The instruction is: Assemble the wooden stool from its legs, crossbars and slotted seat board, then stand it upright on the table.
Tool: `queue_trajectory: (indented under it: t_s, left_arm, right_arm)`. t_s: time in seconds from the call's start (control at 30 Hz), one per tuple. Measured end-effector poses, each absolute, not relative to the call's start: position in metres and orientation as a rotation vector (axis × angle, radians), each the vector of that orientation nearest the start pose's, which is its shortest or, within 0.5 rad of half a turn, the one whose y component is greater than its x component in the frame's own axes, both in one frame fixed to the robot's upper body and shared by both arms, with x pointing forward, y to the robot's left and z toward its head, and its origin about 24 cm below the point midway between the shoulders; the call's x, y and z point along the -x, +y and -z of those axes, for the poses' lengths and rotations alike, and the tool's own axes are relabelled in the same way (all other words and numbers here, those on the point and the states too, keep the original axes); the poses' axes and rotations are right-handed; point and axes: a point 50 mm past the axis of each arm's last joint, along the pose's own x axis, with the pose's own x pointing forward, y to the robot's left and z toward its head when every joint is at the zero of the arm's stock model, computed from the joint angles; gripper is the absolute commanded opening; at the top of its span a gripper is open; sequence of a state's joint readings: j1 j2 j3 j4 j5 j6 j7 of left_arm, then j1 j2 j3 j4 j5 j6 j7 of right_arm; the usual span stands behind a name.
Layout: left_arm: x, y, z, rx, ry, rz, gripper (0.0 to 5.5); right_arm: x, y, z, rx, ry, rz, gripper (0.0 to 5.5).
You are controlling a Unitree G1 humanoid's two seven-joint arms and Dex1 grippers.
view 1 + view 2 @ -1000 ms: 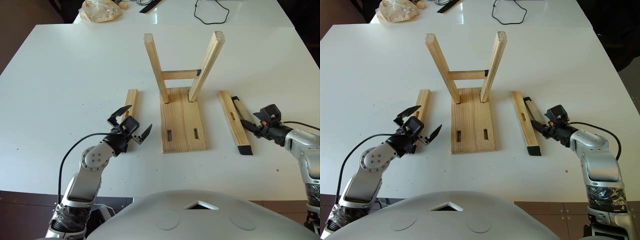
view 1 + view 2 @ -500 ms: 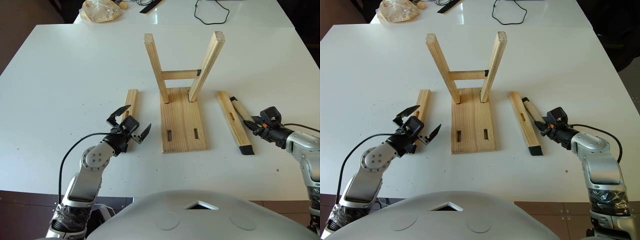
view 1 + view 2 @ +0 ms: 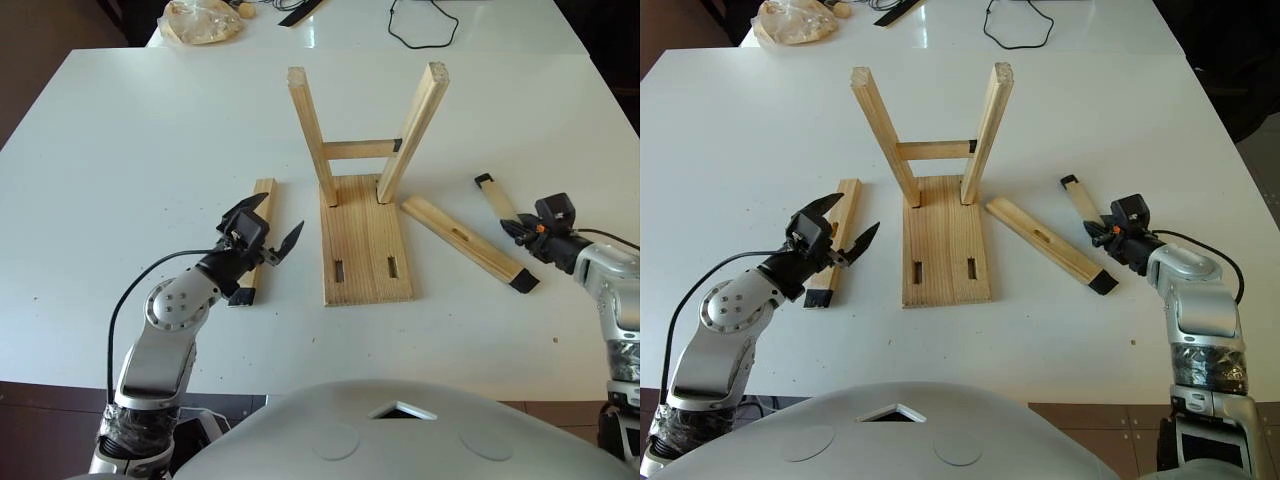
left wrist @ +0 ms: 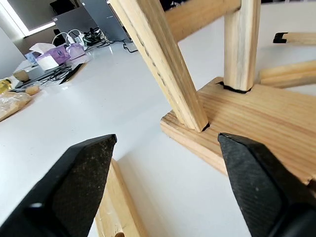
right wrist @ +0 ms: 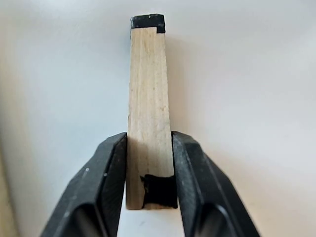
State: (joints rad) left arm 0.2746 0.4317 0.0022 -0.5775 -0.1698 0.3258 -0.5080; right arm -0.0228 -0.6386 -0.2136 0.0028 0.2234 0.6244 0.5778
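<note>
The slotted seat board (image 3: 365,250) lies flat mid-table with two legs (image 3: 312,130) standing in its far slots, joined by a crossbar (image 3: 358,150). A loose leg (image 3: 262,215) lies to its left. My left gripper (image 3: 264,226) hangs open just above that leg's near half, and the leg (image 4: 116,207) sits below the spread fingers (image 4: 74,187). Another loose leg (image 3: 466,243) lies slantwise right of the board. My right gripper (image 5: 149,140) is shut on the near end of a short black-tipped crossbar (image 5: 148,94) at the right (image 3: 497,200).
A crumpled bag (image 3: 203,20) and a black cable (image 3: 425,25) lie on the far table. Open white tabletop (image 3: 130,150) stretches to the left and behind the stool parts. The table's front edge runs close under both arms.
My right gripper drew the short crossbar to the right, away from the loose leg, which swung slantwise toward the board. My left gripper rose over the left leg.
</note>
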Motion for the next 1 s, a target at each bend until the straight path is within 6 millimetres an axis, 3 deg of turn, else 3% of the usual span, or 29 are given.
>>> queue_trajectory:
  t_s: [0.13,0.23,0.33,0.43,0.53,0.73,1.0]
  left_arm:
    - [-0.182,0.171,-0.123,-0.038,0.039,0.707,3.63]
    - [-0.180,0.169,-0.150,0.058,-0.032,0.795,3.63]
    - [-0.183,0.168,-0.168,0.111,-0.088,0.841,3.63]
    - [-0.186,0.158,-0.197,0.210,-0.156,0.998,3.63]
    - [-0.187,0.142,-0.215,0.281,-0.164,1.205,3.63]
    - [-0.197,0.134,-0.219,0.338,-0.109,1.342,3.63]
    - [-0.196,0.126,-0.227,0.359,-0.115,1.450,3.63]
  right_arm:
    - [-0.267,-0.295,-0.114,0.055,0.318,-0.305,1.30]
    - [-0.277,-0.279,-0.169,-0.139,0.095,-0.506,1.30]
    - [-0.269,-0.259,-0.205,-0.243,-0.014,-0.758,1.30]
    - [-0.238,-0.226,-0.233,-0.264,-0.035,-1.191,1.30]
    - [-0.223,-0.200,-0.236,-0.258,0.018,-1.451,1.30]
    - [-0.223,-0.183,-0.222,-0.287,0.094,-1.581,1.30]
    - [-0.219,-0.172,-0.207,-0.254,0.142,-1.669,1.30]
